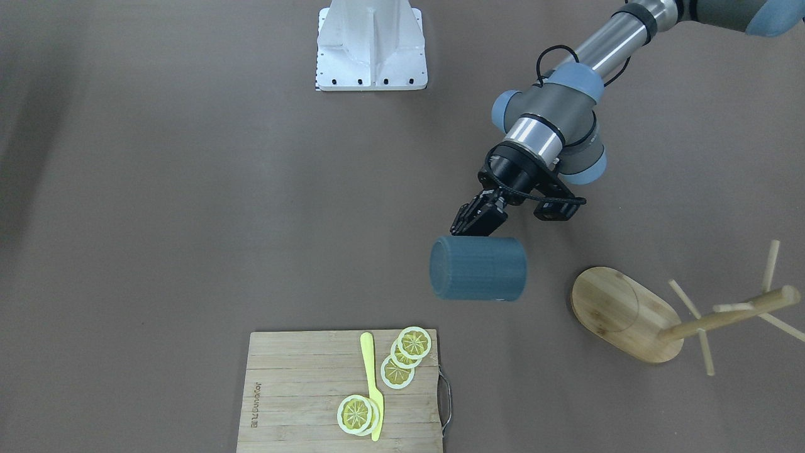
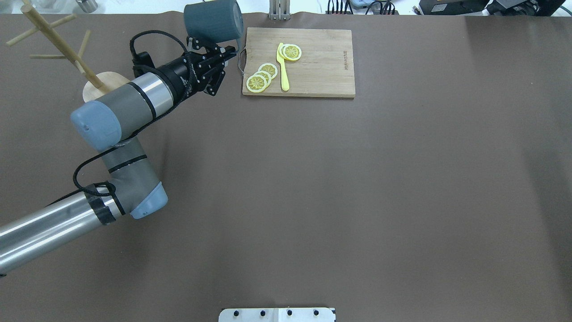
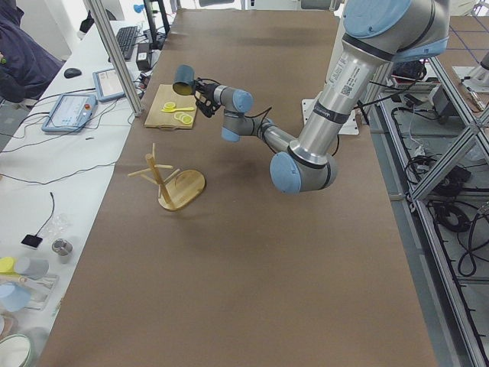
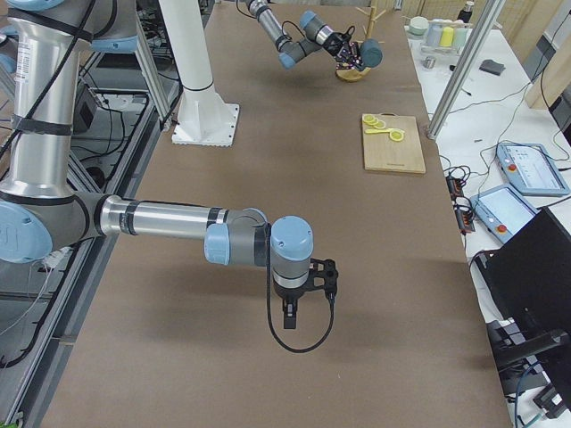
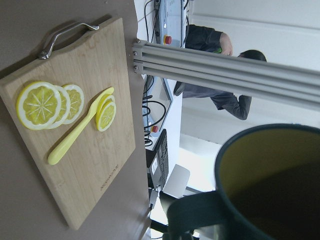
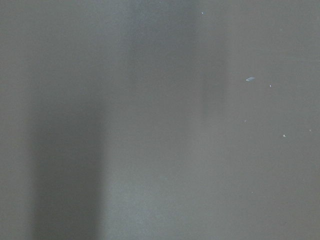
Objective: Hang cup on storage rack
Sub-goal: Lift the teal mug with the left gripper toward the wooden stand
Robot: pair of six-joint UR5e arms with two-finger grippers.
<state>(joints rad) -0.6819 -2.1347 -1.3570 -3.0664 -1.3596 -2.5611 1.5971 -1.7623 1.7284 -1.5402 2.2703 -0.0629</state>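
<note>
The dark teal cup hangs in the air on its side, held by my left gripper, which is shut on it at the handle side. In the overhead view the cup is just beyond the gripper. The left wrist view shows its yellow inside and the loop handle. The storage rack, a wooden mug tree with an oval base, stands beside the cup, a short gap away; its post and pegs are bare. My right gripper hovers low over the table far from both; I cannot tell its state.
A slatted wooden cutting board with a metal handle carries lemon slices and a yellow knife, close to the cup on the side away from the rack. The white robot base plate sits at the robot's edge of the table.
</note>
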